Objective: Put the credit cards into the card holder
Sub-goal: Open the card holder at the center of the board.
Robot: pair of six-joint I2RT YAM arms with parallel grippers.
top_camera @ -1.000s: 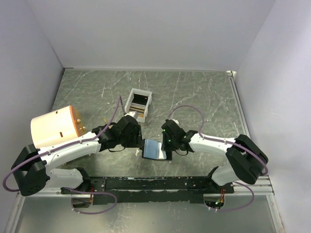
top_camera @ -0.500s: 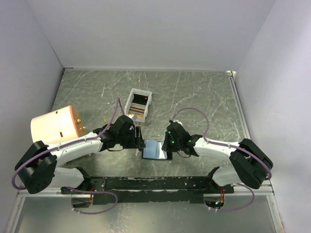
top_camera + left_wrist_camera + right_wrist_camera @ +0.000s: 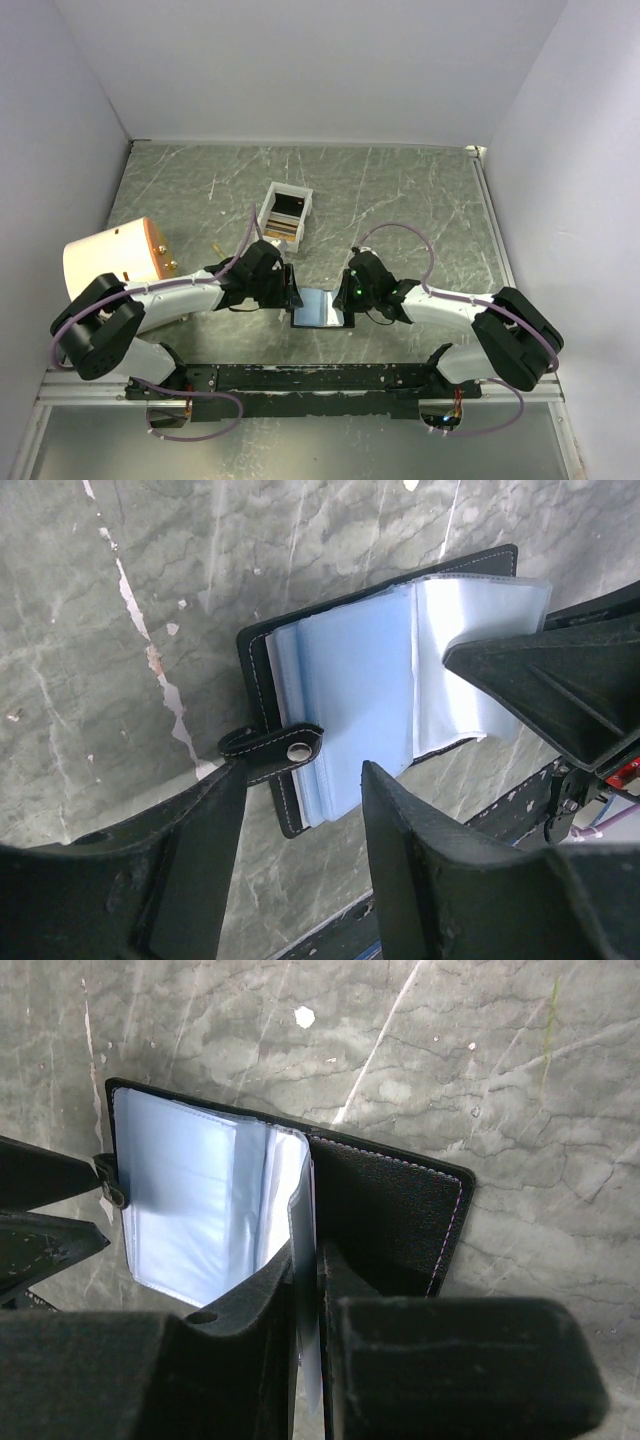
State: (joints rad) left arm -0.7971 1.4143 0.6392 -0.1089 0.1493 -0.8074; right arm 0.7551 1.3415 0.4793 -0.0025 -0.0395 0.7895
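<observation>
Spreading the card holder (image 3: 318,307) lying on the table between both grippers
Right gripper (image 3: 308,1260) is pinching a clear sleeve (image 3: 303,1185) to hold a pocket open; left gripper (image 3: 303,775) is hovering part-open, empty, astride the snap tab (image 3: 272,746); credit cards (image 3: 287,216) are sitting in the white box (image 3: 270,203)

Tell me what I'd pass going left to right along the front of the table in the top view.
Cream cylinder → left fingers, open → card holder, lying open → right fingers, pinching one of its clear sleeves.
</observation>
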